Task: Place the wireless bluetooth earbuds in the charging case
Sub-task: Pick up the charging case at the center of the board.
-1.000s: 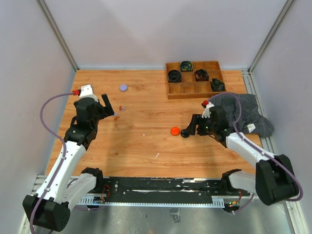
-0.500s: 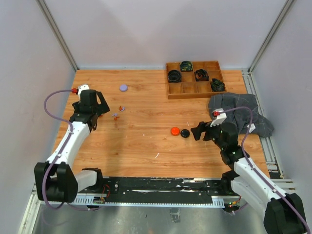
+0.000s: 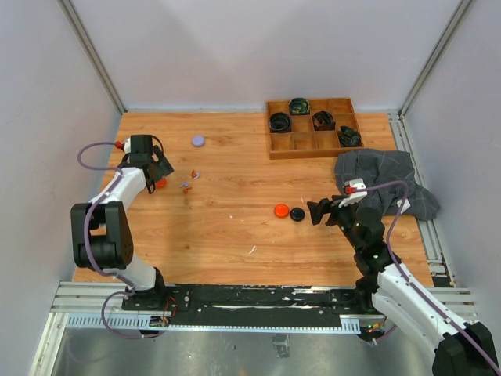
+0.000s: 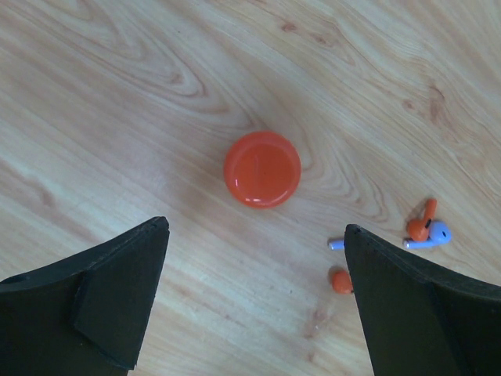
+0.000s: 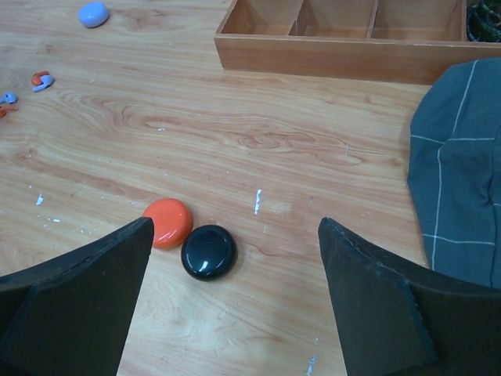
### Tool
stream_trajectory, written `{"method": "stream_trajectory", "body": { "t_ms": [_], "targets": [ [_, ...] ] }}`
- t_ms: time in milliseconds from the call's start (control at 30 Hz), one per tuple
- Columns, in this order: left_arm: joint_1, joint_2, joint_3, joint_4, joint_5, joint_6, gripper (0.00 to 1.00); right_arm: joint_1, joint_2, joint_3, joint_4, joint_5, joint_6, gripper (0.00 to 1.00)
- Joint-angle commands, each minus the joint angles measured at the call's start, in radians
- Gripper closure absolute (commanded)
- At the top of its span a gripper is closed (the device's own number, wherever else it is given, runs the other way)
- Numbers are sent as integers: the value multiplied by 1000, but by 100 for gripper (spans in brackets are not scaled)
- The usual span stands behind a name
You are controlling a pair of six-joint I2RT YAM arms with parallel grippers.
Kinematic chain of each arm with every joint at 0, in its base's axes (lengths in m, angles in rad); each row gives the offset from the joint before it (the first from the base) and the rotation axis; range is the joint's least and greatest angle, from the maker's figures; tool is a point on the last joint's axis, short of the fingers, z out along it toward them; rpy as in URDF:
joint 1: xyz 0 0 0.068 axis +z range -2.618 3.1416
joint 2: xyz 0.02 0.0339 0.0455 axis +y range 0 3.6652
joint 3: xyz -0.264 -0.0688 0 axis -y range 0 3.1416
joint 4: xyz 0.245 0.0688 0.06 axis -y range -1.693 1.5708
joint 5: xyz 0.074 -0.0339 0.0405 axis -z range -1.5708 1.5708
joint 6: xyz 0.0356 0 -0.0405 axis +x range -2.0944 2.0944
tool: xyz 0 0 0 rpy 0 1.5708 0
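Left gripper (image 4: 254, 229): your jaws stand wide apart and hold nothing; mostly bare table (image 4: 117, 94) shows between them.
Orange case (image 4: 262, 168): round, lying on the wood just beyond the fingertips, touching neither finger.
Earbuds (image 4: 427, 233): right of that case, near the right-hand finger of this view. The orange-red bud (image 4: 419, 228) has its stem pointing up and to the right; the lilac bud (image 4: 437, 233) touches it, its long axis almost level (head to the right).
Loose orange piece (image 4: 340, 281): just beside that same finger; its direction you cannot tell.
Right gripper (image 5: 235, 227): also spread wide, empty.
Ahead of it: a second orange case (image 5: 167, 222) and a black case (image 5: 209, 251), touching side by side.
Further out: wooden tray (image 5: 329, 56) beyond, grey cloth (image 5: 462, 172) at the right.
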Motion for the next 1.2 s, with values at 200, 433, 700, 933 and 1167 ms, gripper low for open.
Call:
{"method": "stream_trajectory", "body": {
  "t_ms": [200, 433, 700, 933, 1167],
  "targets": [
    [58, 227, 141, 41, 96, -18, 12, 39, -15, -28, 69, 101, -60, 12],
    [80, 312, 173, 33, 110, -8, 24, 39, 1, -28, 83, 98, -72, 13],
    [82, 361, 184, -1, 127, 6, 38, 39, 6, -31, 91, 97, -64, 13],
    [83, 327, 183, -55, 144, 26, 56, 39, -3, -25, 86, 68, -66, 14],
    [79, 199, 162, -89, 234, 44, 64, 39, -12, -9, 69, 19, -69, 15]
  ]
}}
